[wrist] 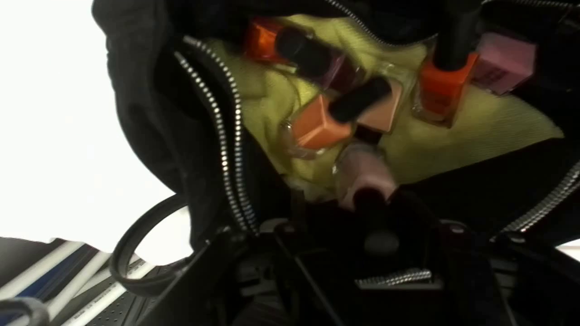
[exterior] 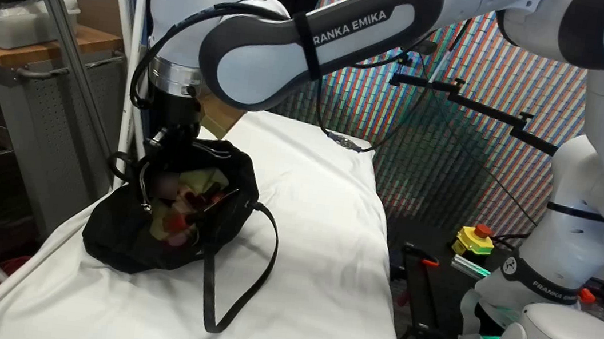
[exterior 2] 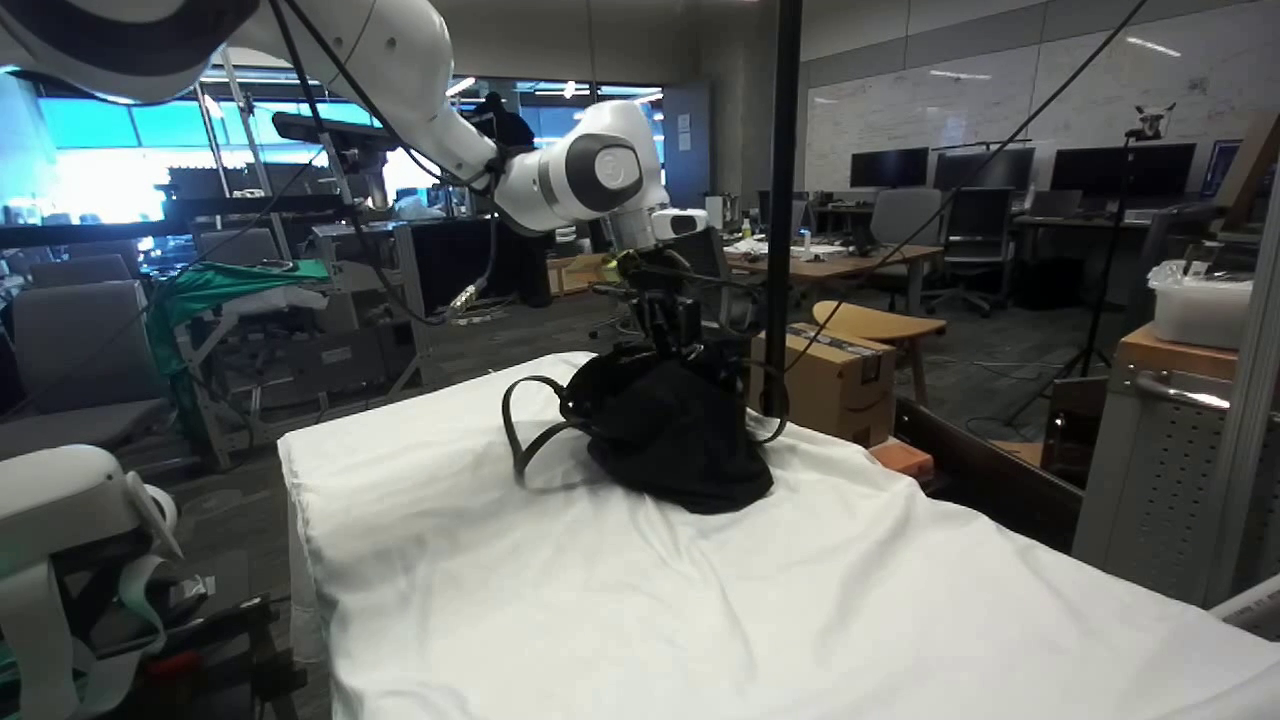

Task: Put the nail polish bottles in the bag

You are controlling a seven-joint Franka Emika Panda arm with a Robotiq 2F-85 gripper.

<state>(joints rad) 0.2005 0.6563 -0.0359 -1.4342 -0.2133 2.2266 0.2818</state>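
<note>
The soft black bag (exterior: 115, 239) stands open on the white-covered table; it also shows in an exterior view (exterior 2: 690, 440). Several nail polish bottles lie on its yellow-green lining, among them an orange one (wrist: 317, 127), a red-orange one (wrist: 442, 90), a dark purple one (wrist: 342, 74) and a pink one (wrist: 505, 61). My gripper (wrist: 374, 217) points down inside the bag's mouth. It is partly open near the dark cap of a pale pink bottle (wrist: 362, 174). The fingers are very dark. In both exterior views the bag hides the fingertips.
A black strap loop (exterior: 271, 252) lies on the white cloth (exterior: 322, 287); another loop (wrist: 136, 235) hangs on the opposite side near the table edge. White poles (exterior: 134, 57), a black pole (exterior 2: 780, 200) and a cardboard box (exterior 2: 840, 385) stand close beyond that edge.
</note>
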